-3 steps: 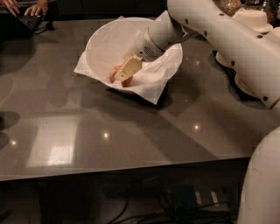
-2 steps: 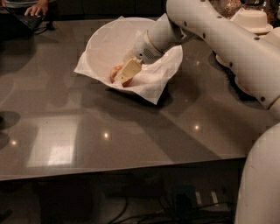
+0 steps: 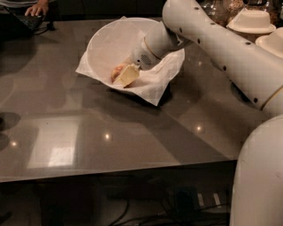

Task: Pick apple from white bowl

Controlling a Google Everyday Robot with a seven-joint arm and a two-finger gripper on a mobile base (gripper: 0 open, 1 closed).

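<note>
**Gripper down in the bowl, apple at its side**

The desk (image 3: 132,132) is a smooth, glossy grey-brown slab that mirrors ceiling lights along its near edge. Past its middle, toward 12 o'clock, stands one white bowl (image 3: 98,42), wide and round. It is lined with one sheet of crinkled white paper (image 3: 155,88), whose pointed corners hang over the rim at 5 and 9 o'clock.

One thick, white, tube-shaped arm (image 3: 212,42) reaches in from 3 o'clock. Its gripper (image 3: 126,76), a pale cream wedge, is down inside the bowl near the front wall. Whether the gripper is clenched or released cannot be told.

The single apple (image 3: 116,70), small and reddish-orange, lies on the paper in the bowl, just beside the gripper at its 10 o'clock.

Farther off, at 1 o'clock, sit two pale round dishes (image 3: 252,20). At 11 o'clock a person's hand (image 3: 36,9) rests at the far edge.
</note>
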